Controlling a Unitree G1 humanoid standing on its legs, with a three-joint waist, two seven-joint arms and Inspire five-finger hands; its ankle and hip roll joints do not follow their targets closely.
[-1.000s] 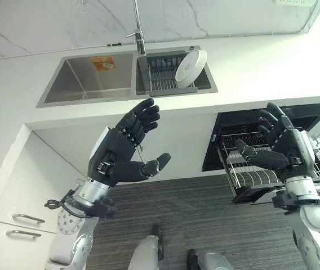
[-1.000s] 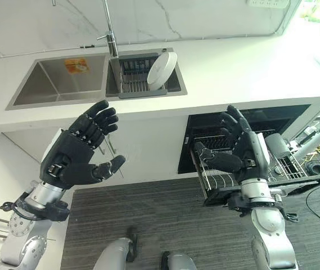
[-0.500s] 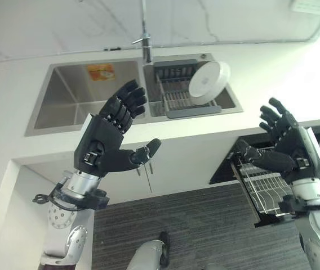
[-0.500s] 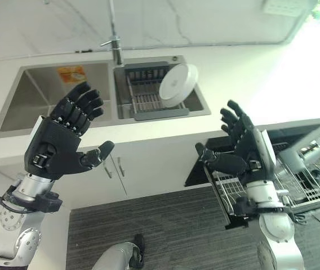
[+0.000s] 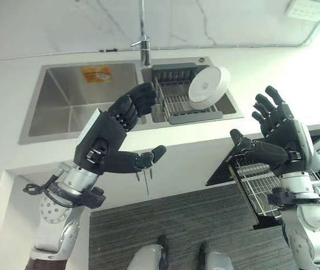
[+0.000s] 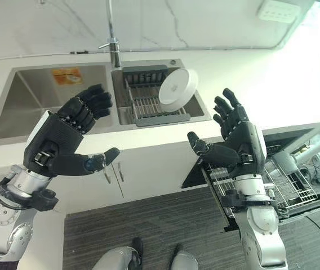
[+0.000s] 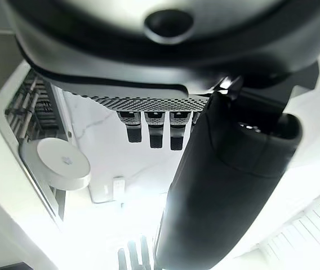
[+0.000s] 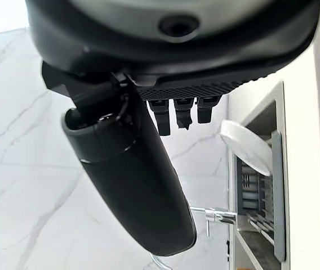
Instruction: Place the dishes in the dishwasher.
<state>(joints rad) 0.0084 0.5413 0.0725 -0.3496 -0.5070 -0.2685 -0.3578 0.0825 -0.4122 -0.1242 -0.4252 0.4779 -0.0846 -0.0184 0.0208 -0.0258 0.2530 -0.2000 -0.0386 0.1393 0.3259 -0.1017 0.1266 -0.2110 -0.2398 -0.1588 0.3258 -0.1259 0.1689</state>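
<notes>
A white plate [image 5: 209, 88] leans upright in the grey dish rack [image 5: 178, 102] in the right basin of the steel sink [image 5: 64, 107]; the same plate [image 7: 63, 164] appears in the left wrist view and its rim [image 8: 245, 142] in the right wrist view. My left hand [image 5: 108, 142] hovers open in front of the counter, below the sink's left basin, holding nothing. My right hand [image 5: 278, 138] is raised open near the counter edge, right of the rack, also holding nothing. Below it the dishwasher's wire rack [image 5: 261, 185] stands pulled out of the dark opening.
A tap [image 5: 143, 42] rises behind the sink against the marble wall. White counter [image 5: 272, 79] stretches to the right. White cabinet doors with handles [image 5: 147, 180] sit under the sink. Grey striped floor [image 5: 177, 225] lies below.
The view has shifted slightly. My right hand has risen toward the counter edge and moved left; my left hand has tilted, its fingers now reaching up over the sink front. The plate stays put.
</notes>
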